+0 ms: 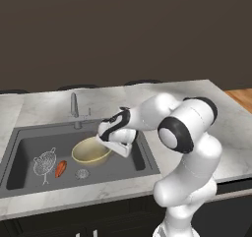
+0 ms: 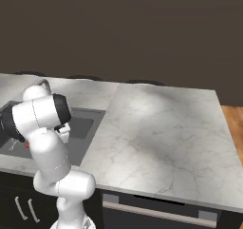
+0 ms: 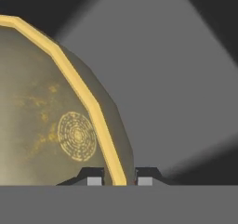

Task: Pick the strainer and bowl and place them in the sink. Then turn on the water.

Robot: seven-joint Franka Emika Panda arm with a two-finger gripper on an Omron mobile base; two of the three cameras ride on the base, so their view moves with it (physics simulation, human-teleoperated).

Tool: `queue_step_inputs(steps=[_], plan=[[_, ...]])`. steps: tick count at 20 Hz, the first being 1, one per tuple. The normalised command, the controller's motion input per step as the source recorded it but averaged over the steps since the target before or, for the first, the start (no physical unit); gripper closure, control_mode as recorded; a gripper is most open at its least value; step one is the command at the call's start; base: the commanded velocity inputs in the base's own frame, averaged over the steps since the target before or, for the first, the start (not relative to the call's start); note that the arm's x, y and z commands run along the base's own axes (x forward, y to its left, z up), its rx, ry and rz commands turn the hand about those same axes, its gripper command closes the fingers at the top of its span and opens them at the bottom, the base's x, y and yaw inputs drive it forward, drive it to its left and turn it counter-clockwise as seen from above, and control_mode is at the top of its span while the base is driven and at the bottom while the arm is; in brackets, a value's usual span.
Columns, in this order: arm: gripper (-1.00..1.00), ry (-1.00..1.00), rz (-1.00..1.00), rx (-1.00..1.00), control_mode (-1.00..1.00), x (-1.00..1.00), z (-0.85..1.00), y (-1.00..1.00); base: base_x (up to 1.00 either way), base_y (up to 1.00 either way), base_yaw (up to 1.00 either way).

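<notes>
The pale yellow-tan bowl (image 1: 91, 151) is inside the dark grey sink (image 1: 29, 138), right of centre, tilted a little. My gripper (image 1: 108, 144) reaches down to its right rim. In the hand view the gripper (image 3: 120, 180) is not yet shut on the bowl (image 3: 42, 116), one fingertip (image 3: 95, 179) inside the rim and the other outside, with the grey sink floor (image 3: 176, 93) behind. The silver wire-mesh strainer (image 1: 45, 161) lies on the sink floor at the left, its loop handle pointing toward the front.
A small orange-red object (image 1: 60, 168) lies beside the strainer, next to the round drain (image 1: 82, 173). The faucet (image 1: 74, 105) stands behind the sink. White marble counter (image 2: 156, 133) stretches to the right, and my arm hides most of the sink (image 2: 84, 126) there.
</notes>
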Motion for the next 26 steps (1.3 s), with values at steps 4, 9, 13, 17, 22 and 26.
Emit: queue_step_inputs(steps=[4, 9, 13, 17, 22, 26], plan=[[1.00, 0.00, -0.02, 0.00, -1.00, 0.06, -0.53, 0.26, 0.00, 0.00, 0.00], [1.00, 0.00, -0.04, 0.01, -1.00, 0.13, -0.38, 0.31, 0.00, 0.00, 0.00], [1.00, 0.00, -0.05, 0.00, -1.00, 0.22, -0.32, 0.29, 0.00, 0.00, 0.00], [1.00, 0.00, -0.05, 0.00, -1.00, 0.33, -0.31, 0.21, 0.00, 0.00, 0.00], [1.00, 0.00, -0.06, 0.01, -1.00, 0.42, -0.17, 0.12, 0.00, 0.00, 0.00], [1.00, 0.00, -0.03, 0.02, -1.00, 0.48, -0.11, 0.00, 0.00, 0.00, 0.00]])
